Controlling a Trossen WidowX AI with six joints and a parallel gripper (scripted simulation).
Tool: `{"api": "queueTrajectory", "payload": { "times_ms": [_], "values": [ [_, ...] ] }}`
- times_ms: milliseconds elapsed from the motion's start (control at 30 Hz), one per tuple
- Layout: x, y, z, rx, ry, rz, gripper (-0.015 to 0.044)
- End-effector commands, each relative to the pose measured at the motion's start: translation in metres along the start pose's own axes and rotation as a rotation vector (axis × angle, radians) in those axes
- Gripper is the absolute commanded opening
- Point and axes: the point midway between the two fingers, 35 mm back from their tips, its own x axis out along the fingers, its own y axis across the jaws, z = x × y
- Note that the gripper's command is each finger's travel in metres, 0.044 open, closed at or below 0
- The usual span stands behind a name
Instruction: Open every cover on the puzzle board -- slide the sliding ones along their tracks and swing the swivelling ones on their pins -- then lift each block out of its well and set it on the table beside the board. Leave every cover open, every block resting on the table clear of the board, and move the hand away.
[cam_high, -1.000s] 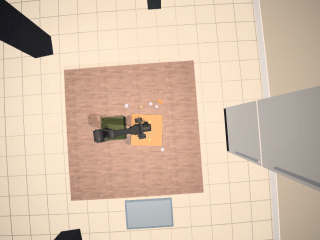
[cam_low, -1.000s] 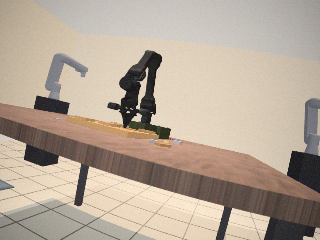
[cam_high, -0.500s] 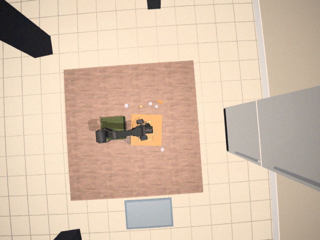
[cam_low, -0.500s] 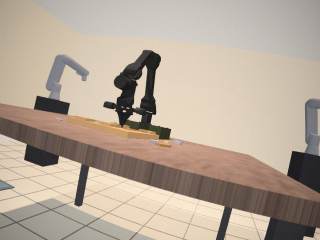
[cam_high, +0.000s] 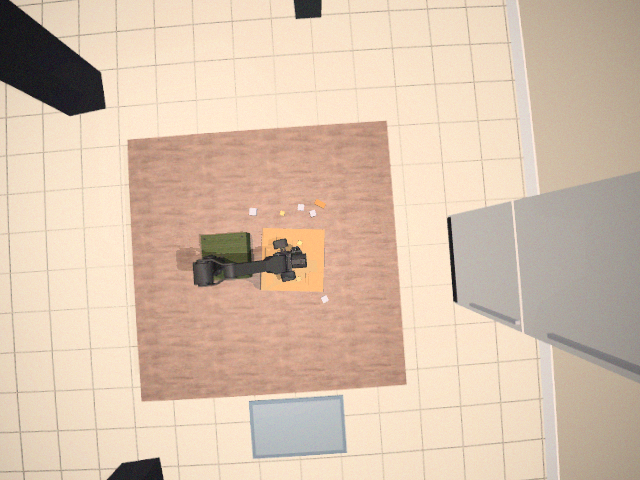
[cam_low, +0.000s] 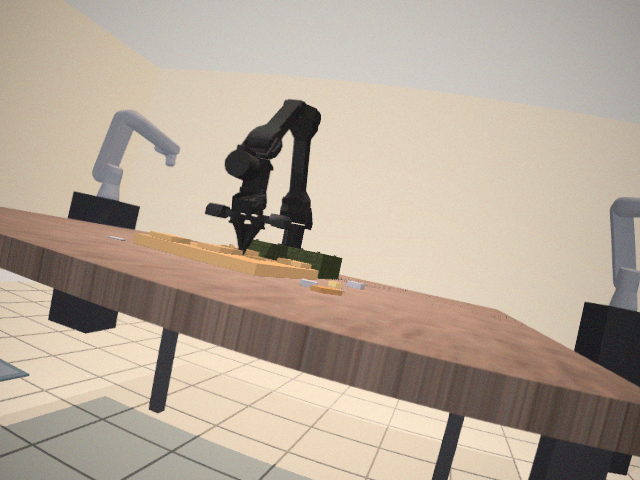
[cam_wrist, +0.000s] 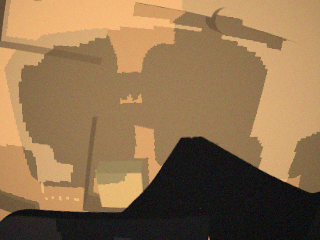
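Pale tiled floor (cam_high: 351, 93) (cam_low: 320, 439) beneath plain cream walls (cam_high: 584, 93) (cam_low: 439, 170).
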Motion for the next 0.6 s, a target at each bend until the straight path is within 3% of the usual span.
{"api": "queueTrajectory", "payload": {
  "times_ms": [0,567],
  "values": [
    [0.004,-0.010,0.006,0.009,-0.013,-0.028,0.0000],
    [-0.002,0.007,-0.004,0.002,-0.001,-0.005,0.0000]
  ]
}}
